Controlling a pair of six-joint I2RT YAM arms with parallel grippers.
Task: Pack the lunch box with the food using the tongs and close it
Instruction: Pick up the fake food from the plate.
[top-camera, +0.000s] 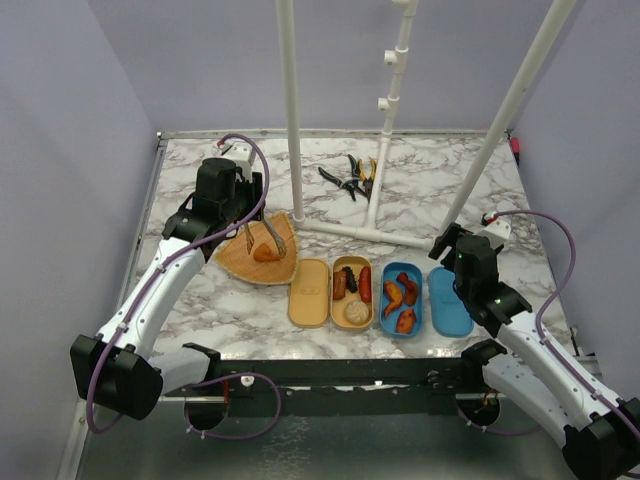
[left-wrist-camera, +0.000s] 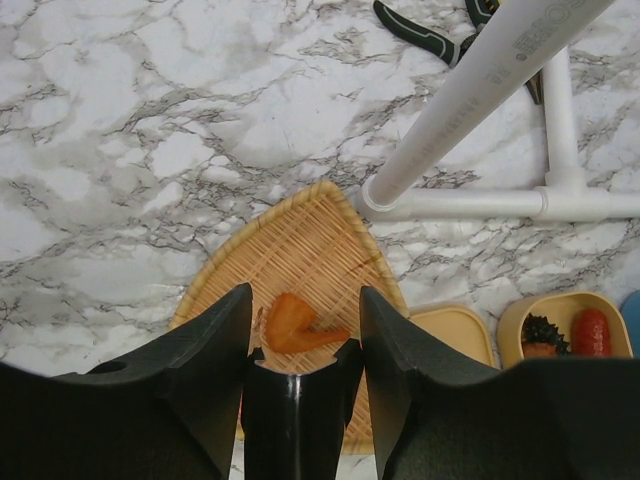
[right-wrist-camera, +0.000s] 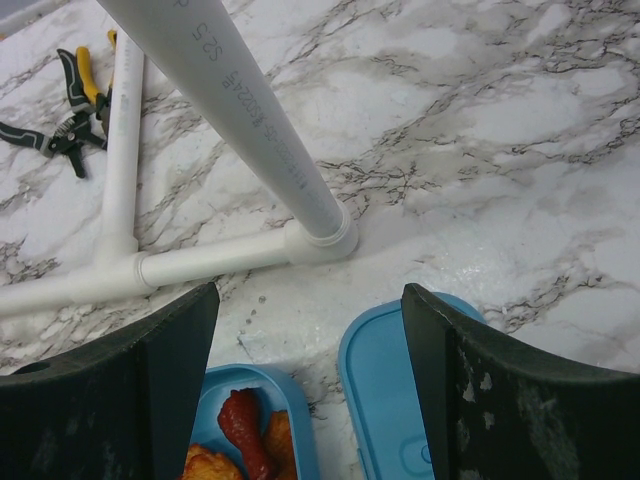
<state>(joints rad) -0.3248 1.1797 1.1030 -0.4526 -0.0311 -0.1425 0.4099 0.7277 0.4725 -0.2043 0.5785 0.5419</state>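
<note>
While my left gripper (left-wrist-camera: 305, 295) pinched the tongs (top-camera: 262, 238) at middling width, their long axis ran steeply down, joined end up. The tips sat apart either side of an orange piece (left-wrist-camera: 296, 324) on the woven fan-shaped tray (top-camera: 238, 263). Rightward were the beige lid (top-camera: 309, 292), the beige box (top-camera: 336, 300) with sausages (top-camera: 365, 283) and ball (top-camera: 356, 312), the blue box (top-camera: 386, 305) with orange-red bits (top-camera: 405, 320), and the blue lid (top-camera: 449, 300). My right gripper (right-wrist-camera: 310, 300) hung wide and empty over the blue pair. Glossy grey-veined marble table (top-camera: 200, 290), white pipe frame (top-camera: 290, 110), lilac walls (top-camera: 60, 120).
</note>
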